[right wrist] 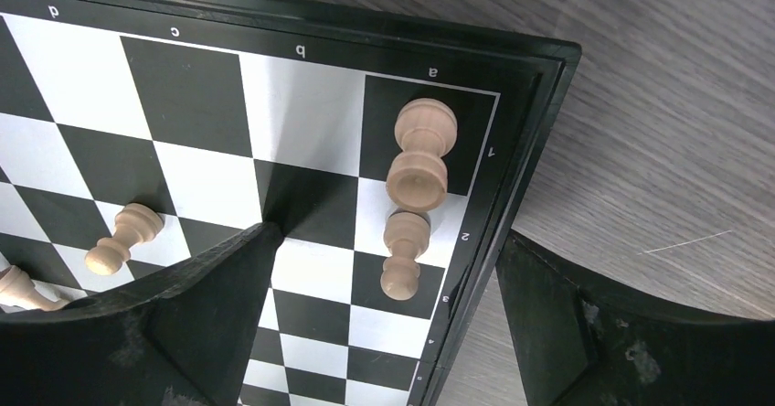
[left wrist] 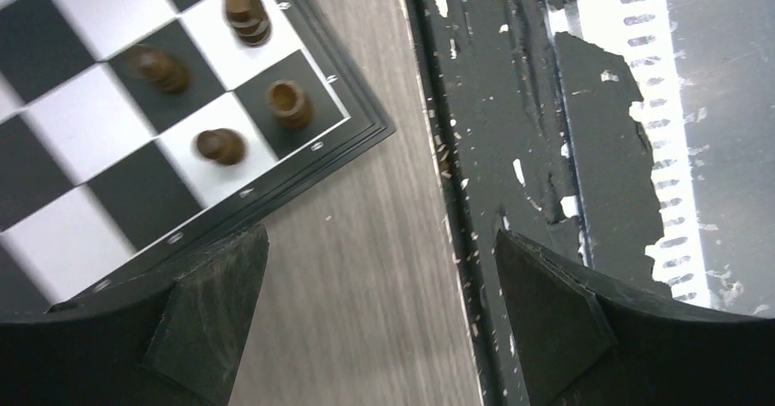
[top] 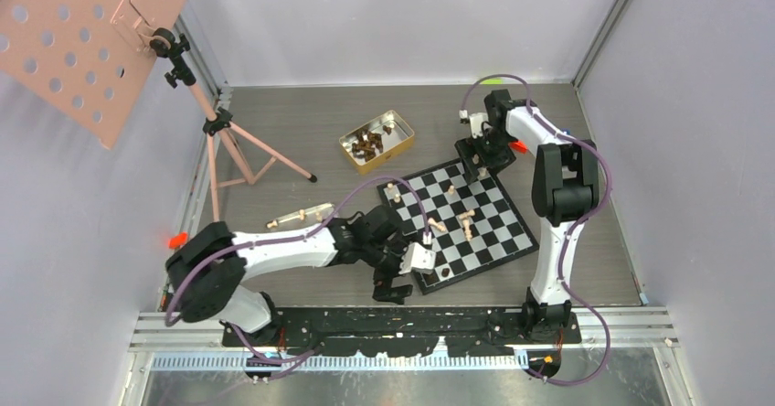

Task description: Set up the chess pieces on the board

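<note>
Top external view: barely begun, few chess pieces (top: 468, 224) on board (top: 501, 216), many in tin (top: 408, 135); left gripper (left wrist: 379, 241) and right gripper (right wrist: 388, 237) wide open, empty.

One board (top: 493, 214) is lying mid-frame. Four dark pieces (left wrist: 219, 145) are sitting at its corner in the left wrist view; four pale pieces (right wrist: 420, 154) are showing in the right wrist view. One tin (top: 388, 153) is holding more dark ones, too small to count.
</note>
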Action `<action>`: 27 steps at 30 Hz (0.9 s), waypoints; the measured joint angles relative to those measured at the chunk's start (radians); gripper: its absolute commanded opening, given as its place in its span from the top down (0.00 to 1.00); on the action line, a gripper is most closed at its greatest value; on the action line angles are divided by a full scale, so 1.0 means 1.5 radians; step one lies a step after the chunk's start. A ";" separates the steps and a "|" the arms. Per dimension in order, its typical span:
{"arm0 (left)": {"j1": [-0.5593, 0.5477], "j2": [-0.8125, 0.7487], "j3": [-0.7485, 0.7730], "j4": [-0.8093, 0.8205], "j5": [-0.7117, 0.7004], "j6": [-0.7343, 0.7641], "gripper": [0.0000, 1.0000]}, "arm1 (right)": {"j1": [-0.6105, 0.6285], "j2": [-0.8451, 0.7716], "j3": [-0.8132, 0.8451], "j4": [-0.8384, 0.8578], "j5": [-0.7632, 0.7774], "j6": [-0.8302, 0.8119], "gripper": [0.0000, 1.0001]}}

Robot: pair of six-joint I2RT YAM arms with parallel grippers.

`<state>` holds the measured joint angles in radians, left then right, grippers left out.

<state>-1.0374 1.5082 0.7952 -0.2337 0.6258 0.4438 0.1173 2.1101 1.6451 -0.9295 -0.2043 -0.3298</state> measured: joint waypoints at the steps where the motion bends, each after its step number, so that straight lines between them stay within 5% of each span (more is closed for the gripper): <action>1: 0.000 -0.021 0.000 -0.012 -0.017 0.007 0.02 | 0.003 0.000 0.001 0.000 0.002 -0.003 0.04; 8: 0.041 -0.137 0.029 -0.086 -0.100 0.021 0.02 | 0.005 -0.006 0.002 -0.002 0.011 -0.006 0.04; 13: 0.153 -0.128 0.114 -0.086 -0.112 -0.026 0.02 | 0.005 -0.046 -0.002 -0.008 0.024 0.006 0.03; 19: 0.256 -0.008 0.244 -0.035 -0.101 -0.137 0.01 | 0.005 -0.155 -0.050 0.012 0.041 0.033 0.03; 27: 0.275 0.182 0.359 -0.011 -0.098 -0.230 0.01 | 0.005 -0.296 -0.188 0.037 0.049 0.056 0.03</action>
<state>-0.6243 1.7809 1.3342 -0.2508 0.4789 0.0986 0.1242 1.6665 1.3624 -0.8742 -0.1303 -0.2462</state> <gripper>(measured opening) 0.986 0.966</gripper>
